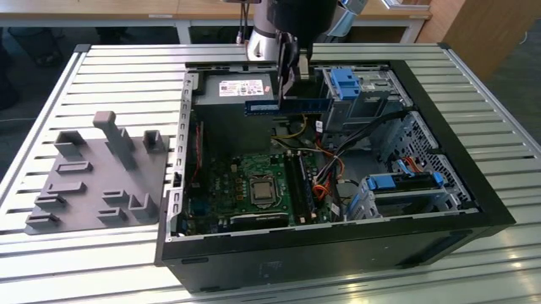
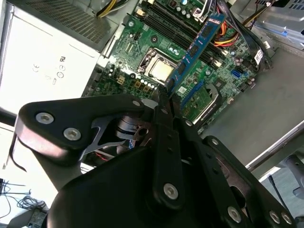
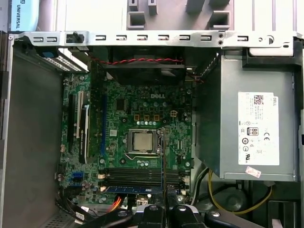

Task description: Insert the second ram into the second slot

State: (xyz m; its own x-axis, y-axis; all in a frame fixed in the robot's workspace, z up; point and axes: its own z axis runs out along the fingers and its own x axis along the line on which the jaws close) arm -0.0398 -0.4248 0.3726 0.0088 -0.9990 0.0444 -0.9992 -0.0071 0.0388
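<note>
The second ram (image 1: 287, 106) is a thin blue board with a white sticker. It hangs level above the open computer case, over the power supply end, and my gripper (image 1: 292, 94) is shut on its top edge. In the second wrist view the ram (image 2: 199, 40) juts out past my black fingertips (image 2: 164, 95) over the motherboard. In the first wrist view the ram shows edge-on as a thin line (image 3: 163, 161) above the processor socket. The dark memory slots (image 3: 137, 175) lie below it, and a blue stick (image 3: 135, 189) sits in one of them.
The black case (image 1: 473, 209) lies open on a slatted metal table. Inside are the grey power supply (image 1: 241, 88), blue drive-bay clips (image 1: 346, 82), loose cables (image 1: 325, 174) beside the slots and the motherboard (image 1: 253, 183). A grey holder fixture (image 1: 93, 177) stands at the exterior view's left.
</note>
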